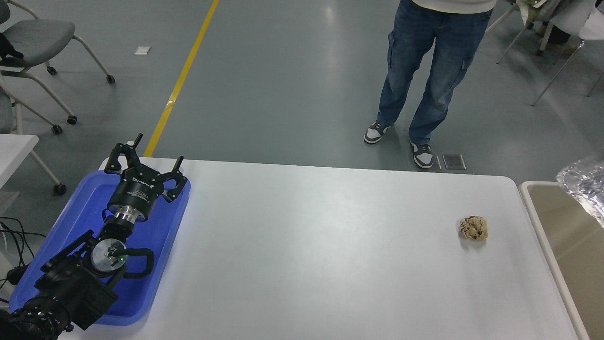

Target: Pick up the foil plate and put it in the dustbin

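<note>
Only one corner of the shiny crinkled foil plate (586,185) shows at the right edge of the head view, over the far part of the beige dustbin (542,231); the rest of the plate is cut off by the picture's edge. The dustbin stands against the table's right end, its tan inside partly in view. My right arm and gripper are out of the picture. My left gripper (144,156) is open and empty, parked over the blue tray at the lower left.
A small crumpled tan paper ball (473,228) lies on the white table (311,255) near its right end. A blue plastic tray (163,236) sits at the table's left. A person in jeans (424,71) stands beyond the far edge. Chairs stand at the far left.
</note>
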{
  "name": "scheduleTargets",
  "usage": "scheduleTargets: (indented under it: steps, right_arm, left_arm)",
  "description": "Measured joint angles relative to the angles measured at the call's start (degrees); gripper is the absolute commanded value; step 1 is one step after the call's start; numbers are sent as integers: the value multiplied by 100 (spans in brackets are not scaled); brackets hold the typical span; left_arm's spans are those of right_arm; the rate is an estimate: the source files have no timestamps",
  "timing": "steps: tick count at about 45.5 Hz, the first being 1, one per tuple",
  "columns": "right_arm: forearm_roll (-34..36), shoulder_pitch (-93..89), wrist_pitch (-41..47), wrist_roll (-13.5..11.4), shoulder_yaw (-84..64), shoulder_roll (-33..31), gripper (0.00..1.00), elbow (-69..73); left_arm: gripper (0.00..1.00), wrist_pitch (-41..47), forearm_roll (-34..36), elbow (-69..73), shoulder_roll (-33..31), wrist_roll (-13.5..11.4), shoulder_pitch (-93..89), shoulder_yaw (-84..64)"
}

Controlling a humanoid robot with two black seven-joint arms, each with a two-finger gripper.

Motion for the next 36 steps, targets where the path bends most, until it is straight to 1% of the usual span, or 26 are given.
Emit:
scheduleTargets:
  steps: [7,14,24,36]
  right_arm:
    - [15,-377,-94,33,139,342,0,-438]
    - [21,-639,-137,52,263,556,0,-652]
    - [25,-911,-164,88,420,750,0,-781]
    - [26,-1043,-176,141,486,827,0,-840]
  left_arm:
    - [100,0,0,0,0,0,0,0]
    - [100,0,0,0,0,0,0,0]
    - [100,1,0,0,0,0,0,0]
    - [100,3,0,0,0,0,0,0]
